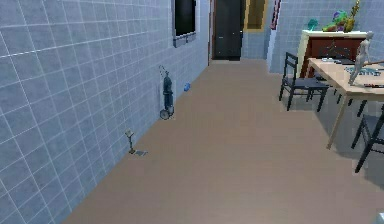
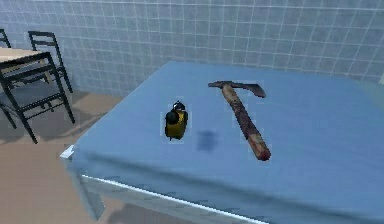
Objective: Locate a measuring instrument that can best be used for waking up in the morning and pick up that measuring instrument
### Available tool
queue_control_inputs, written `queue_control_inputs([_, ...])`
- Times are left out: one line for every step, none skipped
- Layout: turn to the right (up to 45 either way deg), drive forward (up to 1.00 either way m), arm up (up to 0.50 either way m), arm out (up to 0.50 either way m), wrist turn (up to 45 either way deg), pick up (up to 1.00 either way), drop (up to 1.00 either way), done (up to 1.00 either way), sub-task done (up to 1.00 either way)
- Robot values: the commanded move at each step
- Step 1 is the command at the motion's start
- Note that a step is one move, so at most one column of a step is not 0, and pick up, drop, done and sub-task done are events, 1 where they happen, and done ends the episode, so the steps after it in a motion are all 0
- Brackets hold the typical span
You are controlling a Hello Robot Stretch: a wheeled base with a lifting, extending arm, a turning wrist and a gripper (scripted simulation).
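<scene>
The little yellow thing point(image 2: 176, 122), maybe the alarm clock, is up above the blue bed point(image 2: 320, 170) near a hatchet point(image 2: 245, 120), and I cannot tell how my hand is, so I might knock it.

In the arm side view, the blue cover point(image 2: 310, 165) looks like smooth, matt cloth. On it, toward 1 o'clock, the hatchet point(image 2: 244, 115) has a reddish, worn wooden handle and a dull, dark metal head. The small yellow-and-black object point(image 2: 176, 122) near centre looks smooth, like plastic. The wall point(image 2: 200, 30) at 12 o'clock is pale tile. In the forward view, the floor point(image 1: 230, 150) is matt tan.
</scene>
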Motion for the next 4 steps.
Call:
queue_control_inputs([0.0,0.00,0.36,0.00,0.0,0.00,0.00,0.00,0.00])
queue_control_inputs([0.0,0.00,0.00,0.50,0.0,0.00,0.00,0.00,0.00])
queue_control_inputs([0.0,0.00,0.00,0.00,45.0,0.00,0.00,0.00,0.00])
queue_control_inputs([0.0,0.00,0.00,0.00,45.0,0.00,0.00,0.00,0.00])
